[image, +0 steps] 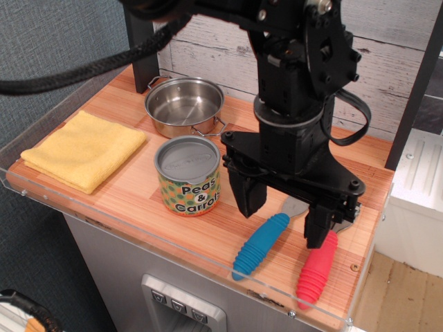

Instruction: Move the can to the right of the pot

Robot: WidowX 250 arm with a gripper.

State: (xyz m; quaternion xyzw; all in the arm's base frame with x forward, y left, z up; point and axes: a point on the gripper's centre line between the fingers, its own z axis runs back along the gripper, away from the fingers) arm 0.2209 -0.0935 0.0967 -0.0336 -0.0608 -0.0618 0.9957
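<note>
The short tin can [188, 176] with a grey lid and dotted "Peas & Carrots" label stands at frame centre, just below the shiny steel two-handled pot [184, 105]. The black gripper [284, 214] hovers right of it, jaws spread wide and empty, hiding the heads of the blue-handled [261, 246] and red-handled [317, 269] utensils.

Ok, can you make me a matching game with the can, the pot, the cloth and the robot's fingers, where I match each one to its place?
Things:
1. can
2. pot
3. cloth
4. fingers

Places:
A. far left on the table
B. at the back, next to the wooden wall
C. over the blue and red handles
D. in the middle, just in front of the pot

Pairs: 1-D, 2-B, 3-A, 4-C
</note>
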